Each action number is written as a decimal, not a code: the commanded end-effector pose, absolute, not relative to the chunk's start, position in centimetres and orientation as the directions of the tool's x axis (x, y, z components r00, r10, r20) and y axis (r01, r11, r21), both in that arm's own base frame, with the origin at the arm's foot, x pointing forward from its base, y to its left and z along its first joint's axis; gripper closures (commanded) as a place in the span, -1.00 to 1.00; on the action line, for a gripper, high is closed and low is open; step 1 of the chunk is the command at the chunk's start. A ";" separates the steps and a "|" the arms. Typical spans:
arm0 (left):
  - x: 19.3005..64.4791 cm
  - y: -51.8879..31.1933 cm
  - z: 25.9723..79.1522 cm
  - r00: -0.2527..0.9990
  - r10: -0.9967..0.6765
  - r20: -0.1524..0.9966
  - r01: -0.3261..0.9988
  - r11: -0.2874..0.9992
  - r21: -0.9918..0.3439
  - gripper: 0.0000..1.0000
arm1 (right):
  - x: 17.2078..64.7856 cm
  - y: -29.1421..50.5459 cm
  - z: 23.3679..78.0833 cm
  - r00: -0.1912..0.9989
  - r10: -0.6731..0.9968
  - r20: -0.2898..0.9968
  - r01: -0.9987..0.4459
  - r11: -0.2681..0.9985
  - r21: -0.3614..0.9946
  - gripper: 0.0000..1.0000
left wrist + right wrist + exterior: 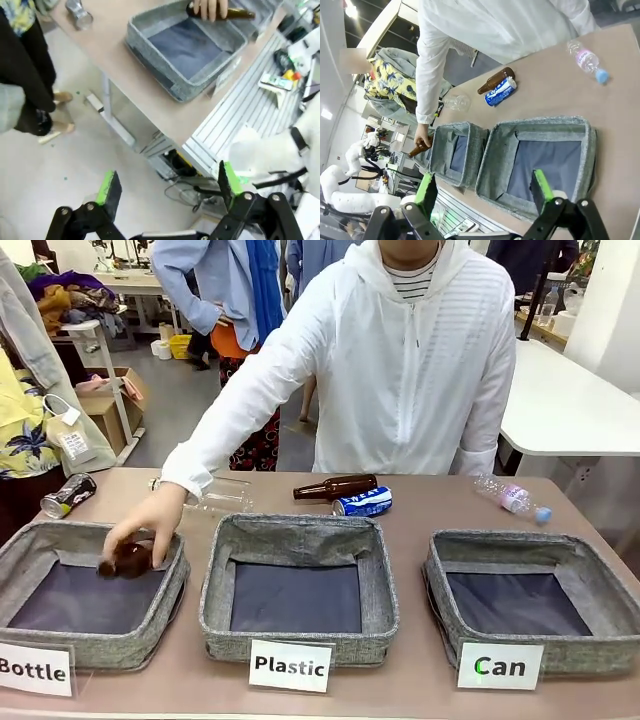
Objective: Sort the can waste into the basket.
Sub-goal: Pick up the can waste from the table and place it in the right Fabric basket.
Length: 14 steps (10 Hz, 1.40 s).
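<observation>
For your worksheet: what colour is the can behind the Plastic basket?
The can is blue with white lettering, clearest in the front view.

Along the near edge of the table [420, 515] sit the Bottle basket [120, 645], Plastic basket [300, 532] and Can basket [500, 540]. Behind them lie a black can [68, 494], a clear bottle [215, 496], a brown bottle [335, 486] just beside a blue can [362, 502], and a blue-capped bottle [510, 498].

Bright, even indoor light. Shadows on the surface [420, 515] faint, soft. Front view sharp. Wrist views bowed at edges, slightly blurred; lamp [351, 9] glares.
</observation>
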<state>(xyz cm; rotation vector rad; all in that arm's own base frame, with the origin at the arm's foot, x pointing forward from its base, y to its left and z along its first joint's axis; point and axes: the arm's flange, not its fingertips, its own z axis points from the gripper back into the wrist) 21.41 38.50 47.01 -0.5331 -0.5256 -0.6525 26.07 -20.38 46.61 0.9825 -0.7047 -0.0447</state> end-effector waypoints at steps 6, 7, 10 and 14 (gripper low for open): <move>26.6 34.1 49.0 0.657 -0.534 0.532 0.717 0.661 -0.222 -1.00 | 26.3 -20.6 46.8 0.763 -0.336 0.552 -0.302 0.569 0.765 -1.00; 27.6 32.3 49.2 0.657 -0.583 0.477 0.729 0.653 -0.207 -1.00 | 26.3 -20.6 46.8 0.763 -0.336 0.552 -0.302 0.569 0.765 -1.00; 34.5 23.3 50.5 0.682 -0.675 0.281 0.720 0.686 -0.101 -1.00 | 26.3 -20.6 46.8 0.763 -0.336 0.552 -0.302 0.569 0.765 -1.00; 48.6 12.8 50.2 0.657 -0.747 0.100 0.741 0.664 0.097 -1.00 | 26.3 -20.6 46.8 0.763 -0.336 0.552 -0.302 0.569 0.765 -1.00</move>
